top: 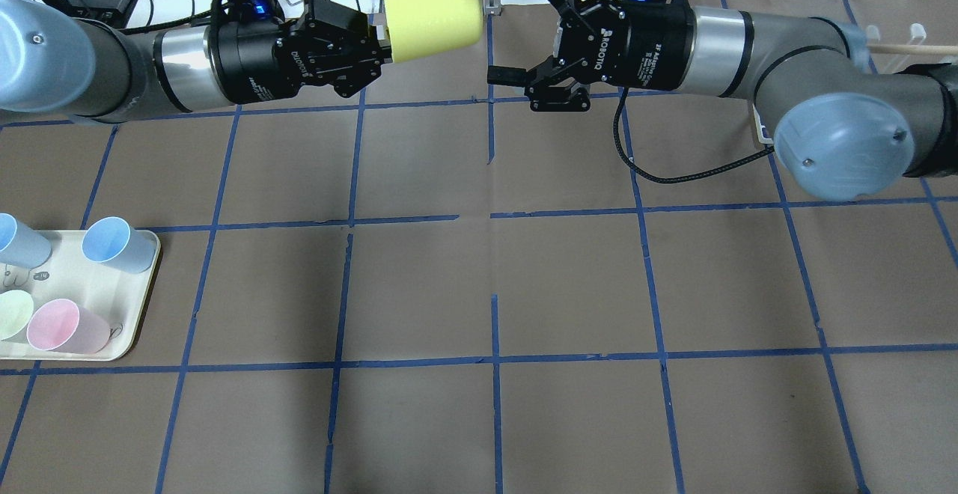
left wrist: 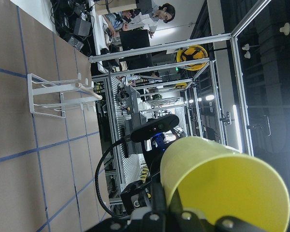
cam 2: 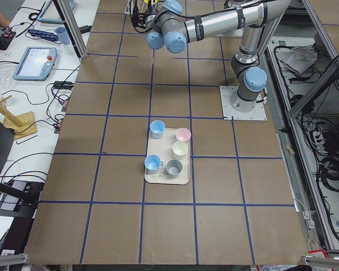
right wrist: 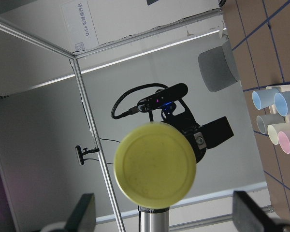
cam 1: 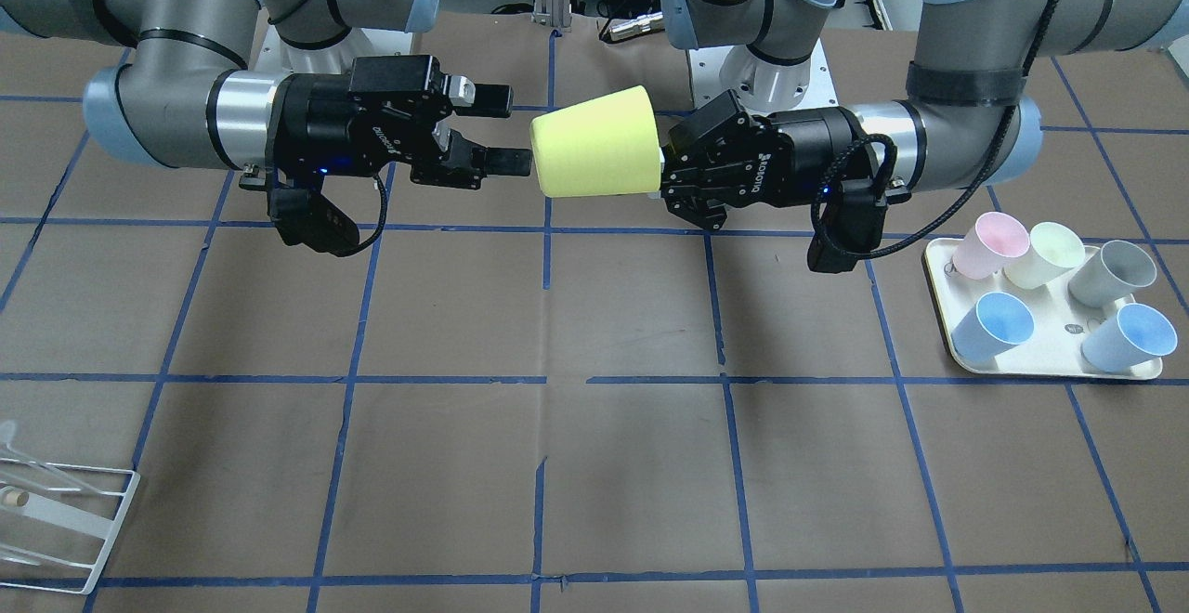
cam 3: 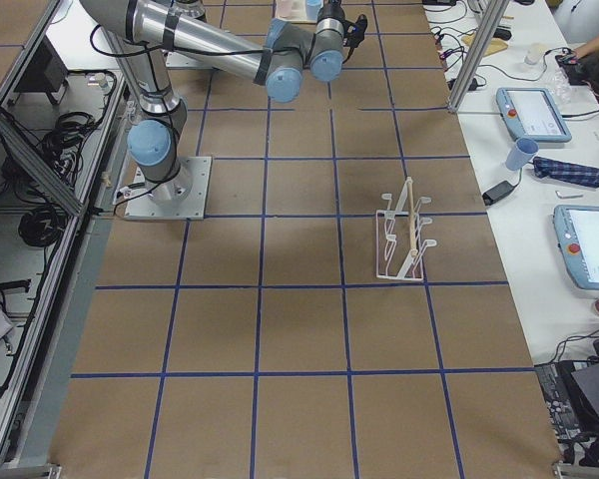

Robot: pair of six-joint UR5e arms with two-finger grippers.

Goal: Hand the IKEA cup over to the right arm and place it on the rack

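Note:
The bright yellow IKEA cup (cam 1: 594,144) hangs level in the air over the far middle of the table, its base pointing at the right arm. My left gripper (cam 1: 661,165) is shut on the cup's rim end; the cup also shows in the overhead view (top: 430,13) and the left wrist view (left wrist: 222,188). My right gripper (cam 1: 516,130) is open and empty, its fingertips just short of the cup's base and not around it. The right wrist view shows the round base (right wrist: 154,169) centred between the fingers. The white wire rack (cam 3: 404,235) stands on the robot's right side, also seen at the front-facing view's corner (cam 1: 56,520).
A cream tray (cam 1: 1040,358) on the robot's left side holds a pink cup (cam 1: 992,243), a pale yellow-green cup (cam 1: 1045,255), a grey cup (cam 1: 1110,271) and two blue cups (cam 1: 992,327). Brown table cover with a blue tape grid lies beneath both arms.

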